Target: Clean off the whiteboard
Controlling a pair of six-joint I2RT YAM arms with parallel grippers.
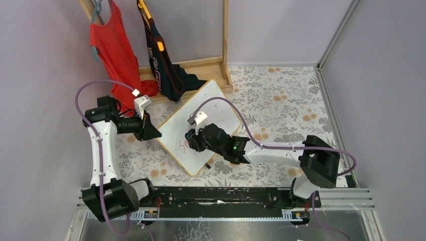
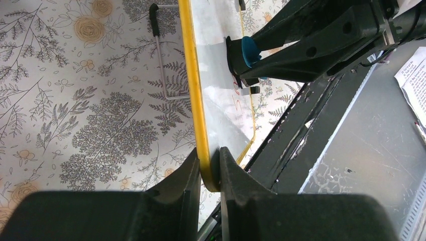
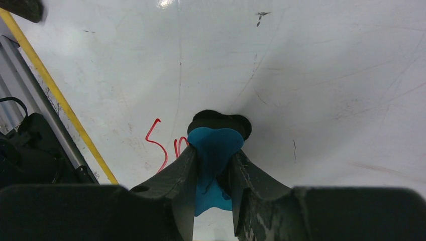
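From above, the whiteboard [image 1: 173, 136] lay at an angle on the floral tablecloth [image 1: 286, 105], one corner near the base of a wooden rack [image 1: 225, 35]. A red shirt [image 1: 113, 50] and a dark garment [image 1: 161, 60] hung on that rack. My left gripper [image 1: 153, 133] met the board at its left edge. My right gripper [image 1: 190, 142] reached over the near part of the board, just beside some red marks [image 1: 183, 145].

Through my left wrist camera, my left gripper [image 2: 208, 160] was clenched on the whiteboard's [image 2: 221, 75] yellow frame edge [image 2: 193, 75], one finger on either side of it. A bent wire stand [image 2: 161, 60] lay on the cloth beside that edge. Further along the board, my right gripper [image 2: 246, 55] pressed a blue eraser [image 2: 249, 50] against the white surface. A printed sheet of paper [image 2: 414, 80] lay at the far right.

Through my right wrist camera, my right gripper [image 3: 213, 155] was grasping the blue eraser [image 3: 213, 145] between both fingers, its black pad down on the whiteboard [image 3: 326, 75]. The red marks [image 3: 158, 143] sat just left of the eraser, touching or nearly touching the pad. Faint grey streaks crossed the rest of the surface. The yellow frame edge [image 3: 50, 85] ran diagonally along the left side.
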